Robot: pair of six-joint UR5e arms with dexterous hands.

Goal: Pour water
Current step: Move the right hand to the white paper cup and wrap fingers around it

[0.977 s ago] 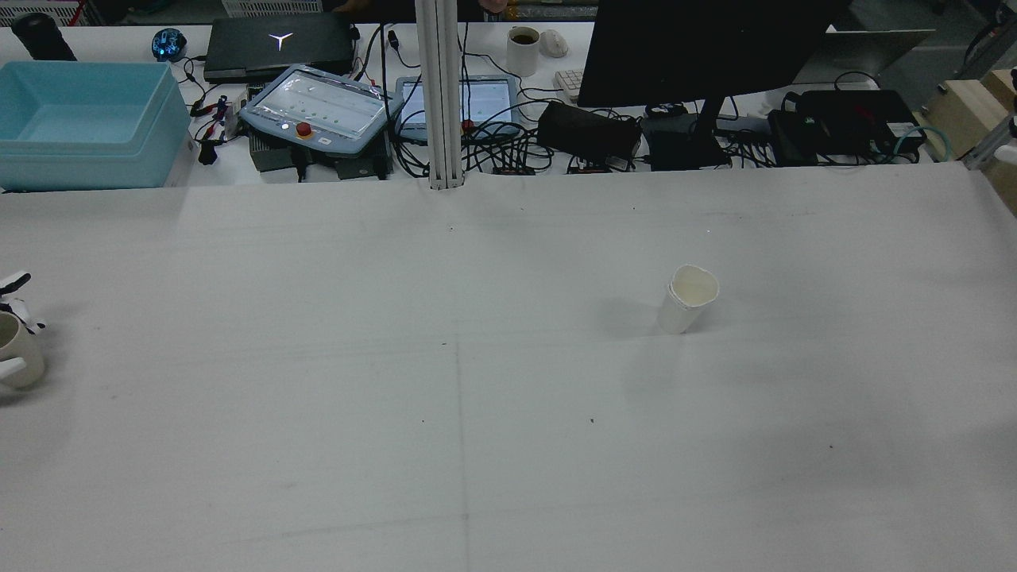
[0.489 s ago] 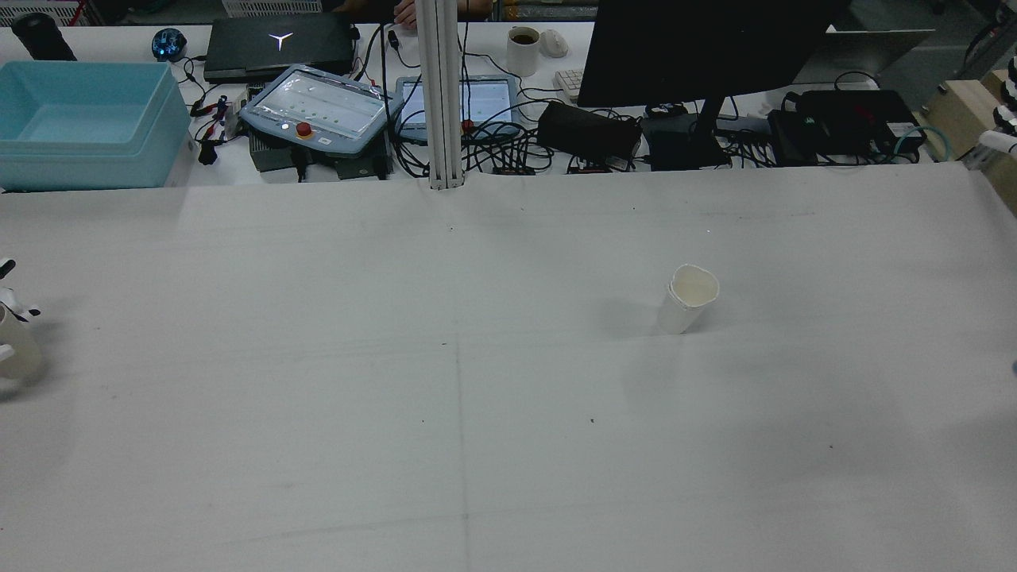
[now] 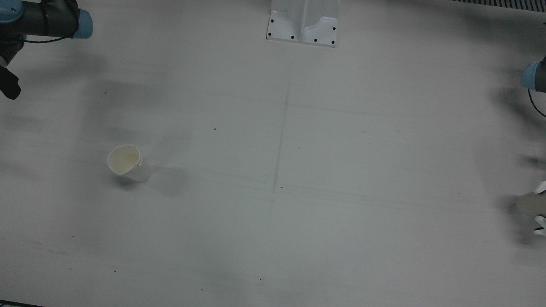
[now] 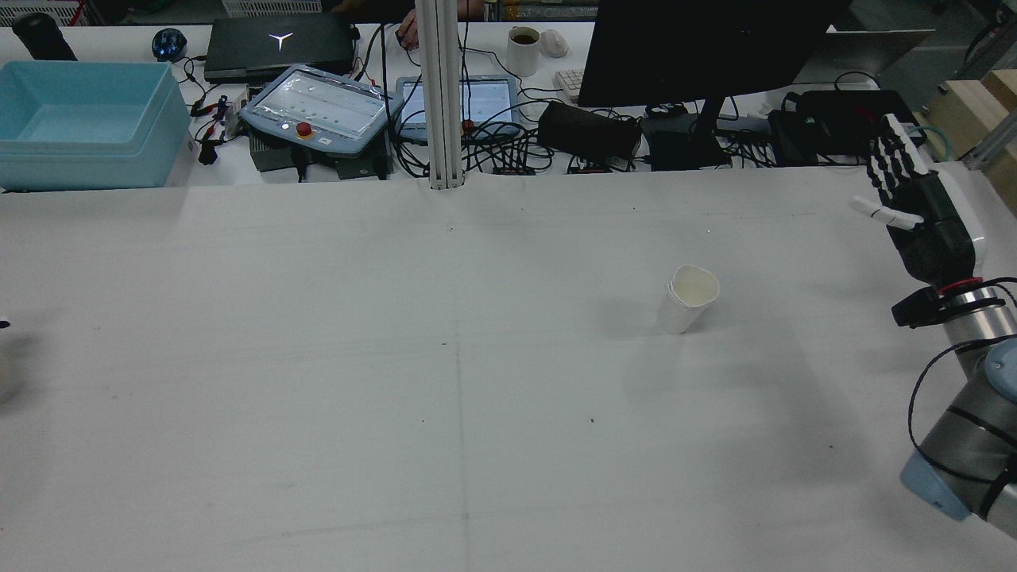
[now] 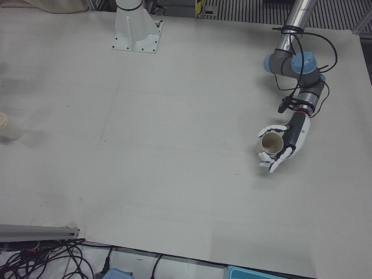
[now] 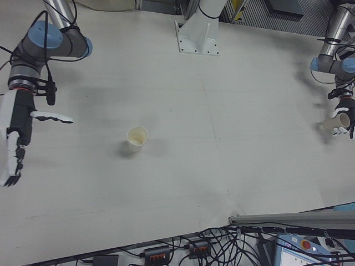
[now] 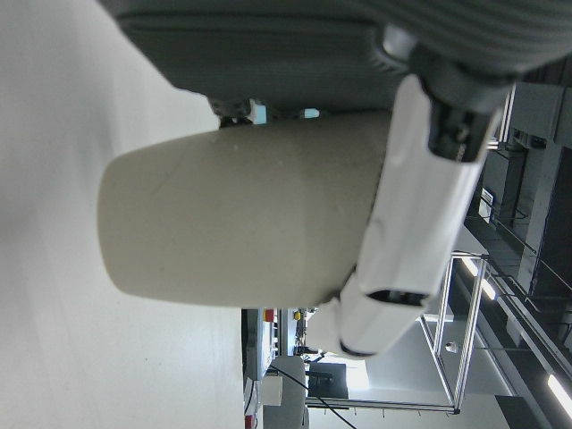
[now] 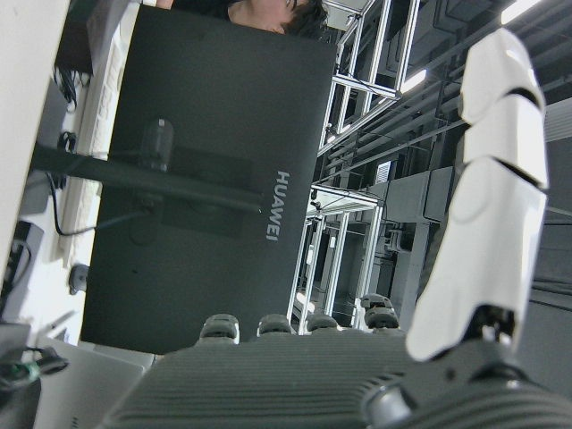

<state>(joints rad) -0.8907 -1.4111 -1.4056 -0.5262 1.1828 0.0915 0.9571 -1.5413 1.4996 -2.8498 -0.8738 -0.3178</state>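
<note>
Left hand wrapped around a beige cup; right hand spread, holding nothing.
White paper cup stands alone mid-tabletop: likely light, thin-walled, easily tipped or crushed; grip mid-wall gently.

White table, cluttered bench behind: dark monitor, blue bin, cables.

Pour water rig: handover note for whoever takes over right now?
Left hand: shut on the beige cup, upright, at the far left edge of the table.
Right hand: open, fingers straight, empty, hovering off to the right of the paper cup.
Paper cup stands upright on the right half; the views do not show whether it holds water.
Done: source cup grasped.
Left: carry it across to the paper cup and pour.
</note>
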